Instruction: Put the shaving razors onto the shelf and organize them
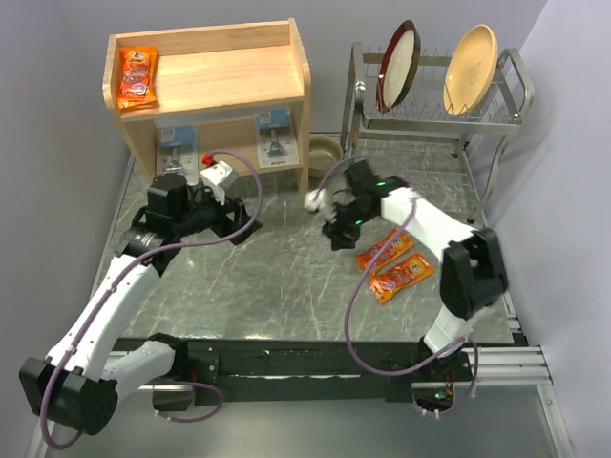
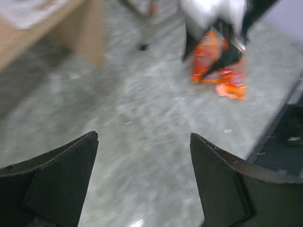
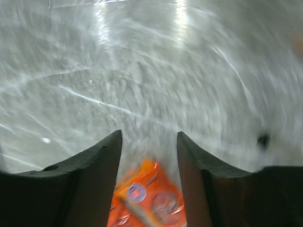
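The wooden shelf stands at the back left. One orange pack lies on the left of its top tier. Two blister packs stand on the lower tier. Two orange packs lie on the table at the right; they also show in the left wrist view. My right gripper is open just left of them, with one orange pack showing in its wrist view. My left gripper is open and empty over the bare table in front of the shelf.
A metal dish rack with two plates stands at the back right. A bowl sits between the shelf and the rack. The shelf's side panel shows at the left wrist view's upper left.
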Tool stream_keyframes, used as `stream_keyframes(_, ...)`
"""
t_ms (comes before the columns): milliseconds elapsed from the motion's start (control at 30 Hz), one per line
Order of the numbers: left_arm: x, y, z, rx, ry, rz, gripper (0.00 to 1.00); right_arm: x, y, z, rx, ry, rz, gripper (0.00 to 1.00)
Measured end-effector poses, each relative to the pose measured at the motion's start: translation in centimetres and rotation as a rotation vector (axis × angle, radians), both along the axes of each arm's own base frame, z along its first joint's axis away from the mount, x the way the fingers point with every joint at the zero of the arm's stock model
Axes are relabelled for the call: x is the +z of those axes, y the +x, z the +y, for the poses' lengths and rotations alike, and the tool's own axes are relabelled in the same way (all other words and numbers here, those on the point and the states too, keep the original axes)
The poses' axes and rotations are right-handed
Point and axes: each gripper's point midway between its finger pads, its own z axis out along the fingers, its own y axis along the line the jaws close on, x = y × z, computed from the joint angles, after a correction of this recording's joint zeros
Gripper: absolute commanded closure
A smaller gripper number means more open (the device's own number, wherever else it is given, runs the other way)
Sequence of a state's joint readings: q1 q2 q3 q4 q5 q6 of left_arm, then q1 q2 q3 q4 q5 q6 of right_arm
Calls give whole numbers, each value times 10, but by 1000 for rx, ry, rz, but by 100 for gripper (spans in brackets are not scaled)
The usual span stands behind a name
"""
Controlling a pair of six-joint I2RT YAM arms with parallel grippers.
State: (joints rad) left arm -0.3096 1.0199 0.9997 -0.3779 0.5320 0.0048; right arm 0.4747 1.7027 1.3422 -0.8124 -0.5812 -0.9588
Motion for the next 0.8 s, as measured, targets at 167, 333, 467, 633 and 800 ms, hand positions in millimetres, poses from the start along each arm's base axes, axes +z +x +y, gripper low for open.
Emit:
stream_keyframes(167,-18,-4,-67,-155,-89,112,17,57,11,-60,-377,158,26,23)
stream_keyframes(333,-68,3,-144,-250,-133,317,19,114,-13,-86,-549,285,-72,21)
stream_keyframes(467,-106,19,-199,-237,-148,413,20,129,-28,-96,-656,346,-98,20)
stream_keyframes(633,-143,38,-250,-206,-164,497,22,126,-32,-118,-831,390,-81,19)
stream_keyframes(800,-170,61,-277,-169,-181,535,28,126,-37,-124,-897,417,-72,19)
